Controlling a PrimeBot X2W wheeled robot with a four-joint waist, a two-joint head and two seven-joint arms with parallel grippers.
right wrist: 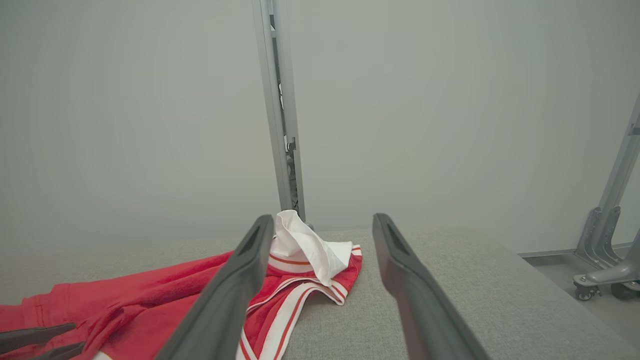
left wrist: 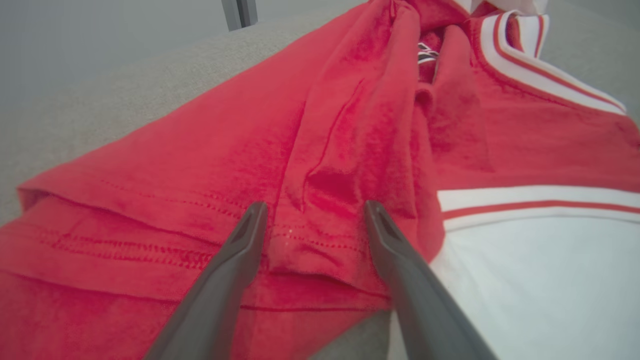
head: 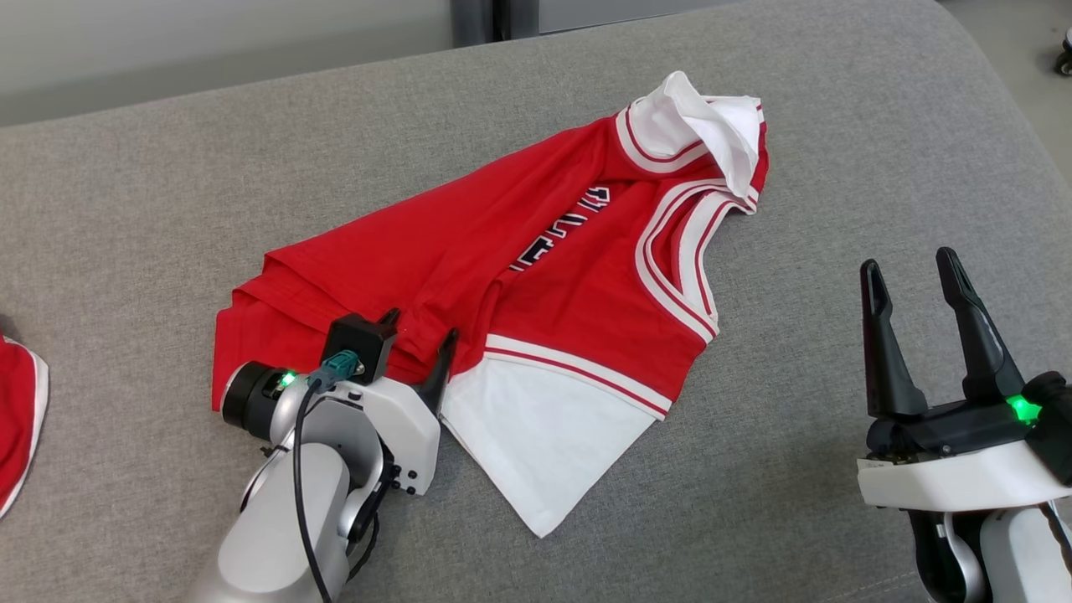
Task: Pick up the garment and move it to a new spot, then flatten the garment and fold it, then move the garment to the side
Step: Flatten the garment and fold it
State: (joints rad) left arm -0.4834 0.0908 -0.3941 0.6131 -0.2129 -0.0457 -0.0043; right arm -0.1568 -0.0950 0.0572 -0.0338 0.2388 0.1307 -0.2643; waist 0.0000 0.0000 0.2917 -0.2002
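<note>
The garment (head: 536,276), a red sleeveless jersey with white and red striped trim, lies crumpled across the middle of the grey fabric-covered counter (head: 837,167) in the head view. It runs from the lower left towards the upper right. Its white inner side is turned out in two places: a broad flap at lower centre and a peaked fold at the upper right. Dark lettering shows partly among the creases near the middle.

At the lower left of the head view, the left gripper (head: 420,328) sits at the red hem. In the left wrist view its jaws are spread apart on either side of a raised ridge of red cloth (left wrist: 325,190), nothing pinched between them. Whether the tips press on the fabric I cannot tell.

The right gripper (head: 909,260) is at the lower right of the head view, well apart from the garment, over bare counter. Its jaws are released and grasp nothing.

Seen from the right wrist, the garment (right wrist: 150,300) lies at lower left, with the white peak near one finger (right wrist: 240,280). A grey metal post (right wrist: 280,100) rises behind the counter's far edge, and a wheeled frame (right wrist: 605,235) stands at the right.

Another piece of red cloth with white edging (head: 17,419) shows at the left edge of the head view.
</note>
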